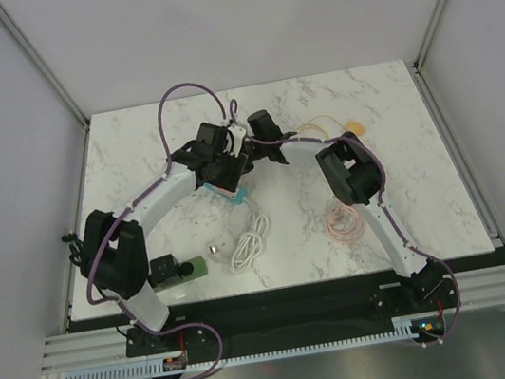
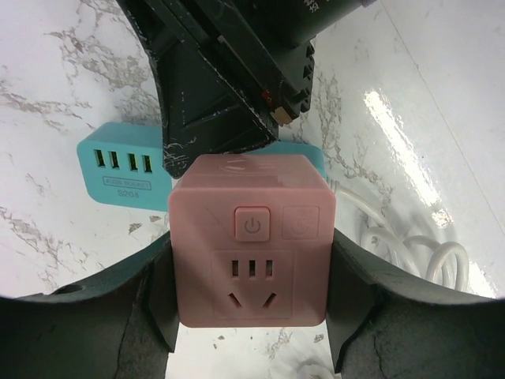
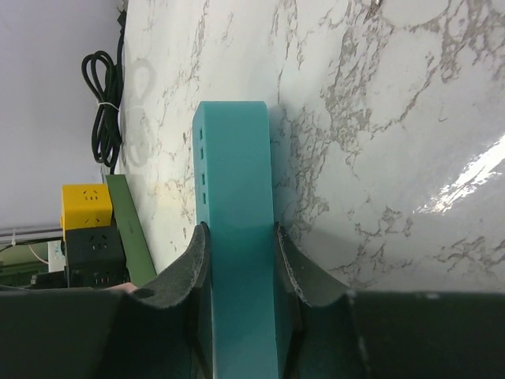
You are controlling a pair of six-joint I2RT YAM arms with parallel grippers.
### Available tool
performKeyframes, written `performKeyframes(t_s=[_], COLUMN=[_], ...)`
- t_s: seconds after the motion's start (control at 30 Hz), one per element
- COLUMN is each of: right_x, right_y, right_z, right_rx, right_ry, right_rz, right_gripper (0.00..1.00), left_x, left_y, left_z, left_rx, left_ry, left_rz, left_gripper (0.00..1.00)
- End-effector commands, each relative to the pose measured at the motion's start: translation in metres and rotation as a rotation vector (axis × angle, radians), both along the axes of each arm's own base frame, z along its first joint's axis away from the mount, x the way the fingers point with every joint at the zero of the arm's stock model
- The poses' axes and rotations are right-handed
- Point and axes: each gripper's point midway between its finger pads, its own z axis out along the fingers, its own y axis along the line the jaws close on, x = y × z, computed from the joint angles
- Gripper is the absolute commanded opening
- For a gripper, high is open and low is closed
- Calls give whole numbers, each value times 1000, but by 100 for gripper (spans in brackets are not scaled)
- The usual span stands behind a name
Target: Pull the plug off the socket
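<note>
- The left gripper (image 2: 251, 335) pinches the pink cube socket (image 2: 251, 237) by two opposite sides.
- The right gripper (image 3: 237, 304) clamps the teal block (image 3: 233, 197), which sits just behind the socket.
- Both are mid-bench, slightly toward the left edge.

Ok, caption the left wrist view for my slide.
Left gripper clamps a pink plastic cube socket, a teal USB charger block behind it.

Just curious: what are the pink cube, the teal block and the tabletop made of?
Pink cube: probably matte moulded plastic, with smooth faces and rounded edges. Teal block: the same plastic look, with a slight sheen. Tabletop: glossy and grey-veined like marble, with glare; could be stone or printed laminate.
</note>
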Motion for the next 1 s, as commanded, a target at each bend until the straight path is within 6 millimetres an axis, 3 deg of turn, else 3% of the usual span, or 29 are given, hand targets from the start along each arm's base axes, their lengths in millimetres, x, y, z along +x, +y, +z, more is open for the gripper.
performKeyframes(t_s=[0.0, 0.27, 0.4, 0.47, 0.7, 0.87, 0.97], right_x=[-24, -23, -26, -23, -16, -4, 3], right_y=[-12, -13, -9, -8, -5, -9, -15], right_z=[-82, -79, -70, -61, -33, -13, 0], right_rx=[-248, -191, -84, -41, 21, 24, 18], right_ry=[52, 97, 147, 153, 143, 114, 97], right_rz=[-27, -25, -3, -10, -16, -44, -69], right_gripper=[0, 0, 21, 27, 70, 81, 84], left_x=[33, 28, 29, 29, 24, 33, 40], left_y=[-15, -8, -1, 2, 44, 77, 86], left_z=[61, 84, 100, 108, 154, 155, 148], left_rx=[-130, -162, -176, -193, -243, -218, -226], left_ry=[-253, -362, -419, -459, -647, -660, -626], left_rz=[16, 17, 52, 69, 253, 411, 457], left_gripper=[2, 2, 2, 2, 2, 2, 2])
